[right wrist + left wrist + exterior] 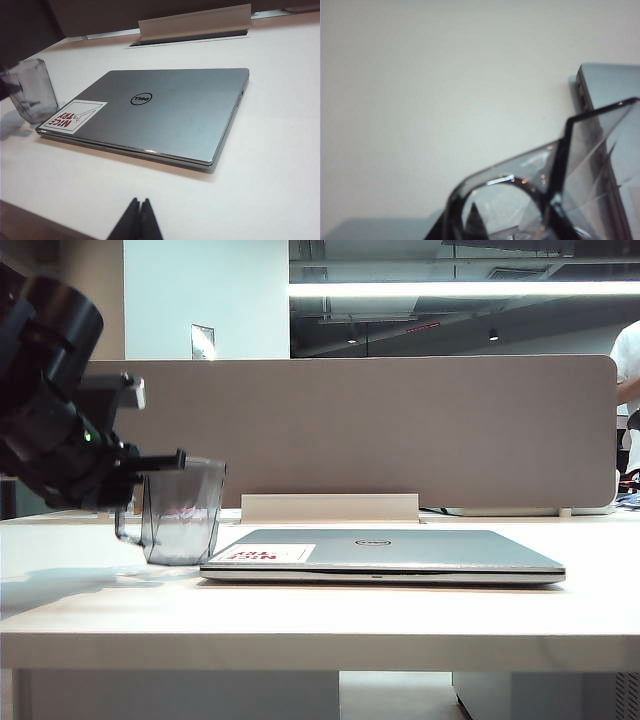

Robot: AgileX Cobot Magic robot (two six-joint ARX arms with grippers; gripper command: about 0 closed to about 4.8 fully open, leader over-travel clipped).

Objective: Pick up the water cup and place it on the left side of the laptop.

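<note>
In the exterior view, the left gripper (165, 462) was clamped on the handle of the water cup (182, 512), which stood at the left end of the closed laptop (385, 555), just beside its corner; whether the cup base touched the table (320, 615) could not be told. A white-and-red sticker (268, 554) lay on the lid, its print too foreshortened to read here. Bare table stretched in front of the laptop to the near edge. In the left wrist view, the cup's dark rim and handle loop (492, 197) filled the foreground, the laptop's side edge (582, 95) close by, open table beyond. In the right wrist view, the right gripper (137, 220) was closed with fingertips together, well apart from the laptop; the lid showed a "DELL" logo (140, 100) and a sticker reading "NICE TRY".
</note>
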